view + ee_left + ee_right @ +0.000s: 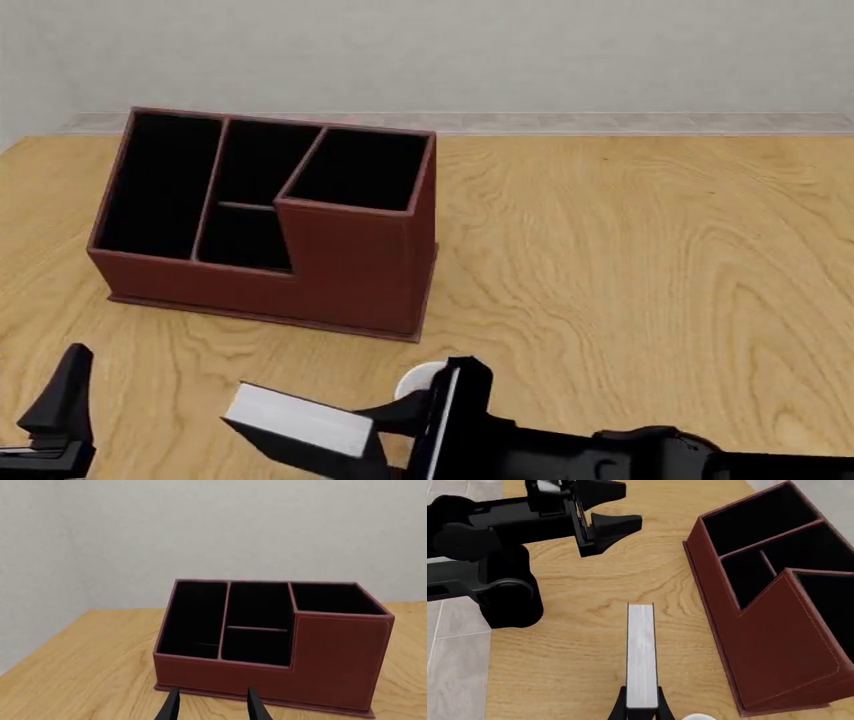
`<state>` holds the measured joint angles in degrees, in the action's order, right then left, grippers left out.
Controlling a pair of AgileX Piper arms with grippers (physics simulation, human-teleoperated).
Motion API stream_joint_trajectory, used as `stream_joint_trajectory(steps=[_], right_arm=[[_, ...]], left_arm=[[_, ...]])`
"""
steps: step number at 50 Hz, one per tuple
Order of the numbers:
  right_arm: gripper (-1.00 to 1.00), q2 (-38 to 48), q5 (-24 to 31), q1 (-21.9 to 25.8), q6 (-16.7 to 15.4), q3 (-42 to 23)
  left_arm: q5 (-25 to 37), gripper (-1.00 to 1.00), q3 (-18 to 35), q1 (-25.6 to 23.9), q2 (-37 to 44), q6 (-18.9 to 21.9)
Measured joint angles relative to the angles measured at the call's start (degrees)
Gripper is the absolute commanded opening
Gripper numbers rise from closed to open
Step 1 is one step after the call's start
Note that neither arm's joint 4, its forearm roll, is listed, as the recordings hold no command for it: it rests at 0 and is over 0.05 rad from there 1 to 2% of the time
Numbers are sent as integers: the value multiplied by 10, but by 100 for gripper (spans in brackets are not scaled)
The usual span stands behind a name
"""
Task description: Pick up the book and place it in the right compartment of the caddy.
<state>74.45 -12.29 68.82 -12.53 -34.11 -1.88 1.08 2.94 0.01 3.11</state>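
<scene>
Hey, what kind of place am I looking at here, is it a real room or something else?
Probably a simulated tabletop workspace, not a real room: a flat-rendered wooden table against a bare pale wall, two black robot grippers, the right gripper clamping a book, beside a reddish-brown caddy.

Caddy (354, 275): reddish-brown leather-look outside, black lining, pale stitch line near edges. Book (642, 660): black covers, white page edges. Table (641, 260): light tan wood, darker swirling grain. Both arms and grippers black. Mug (422, 378): white. Wall (213, 530): pale grey.
</scene>
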Motion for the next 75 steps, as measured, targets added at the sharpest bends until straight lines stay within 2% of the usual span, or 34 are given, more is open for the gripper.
stream_joint_trajectory(steps=[7,18,37,53,75], right_arm=[[-100,-35,34,3,7,-15],[-100,-87,96,-10,-5,-45],[-100,-152,219,-36,-22,-144],[-100,-158,307,-77,-44,-248],[-100,-115,399,-141,-39,-394]], left_arm=[[2,100,4,1,0,-1],[3,100,6,-2,0,-1],[4,100,9,-5,0,0],[3,100,8,-21,0,3],[-4,100,6,-59,0,20]])
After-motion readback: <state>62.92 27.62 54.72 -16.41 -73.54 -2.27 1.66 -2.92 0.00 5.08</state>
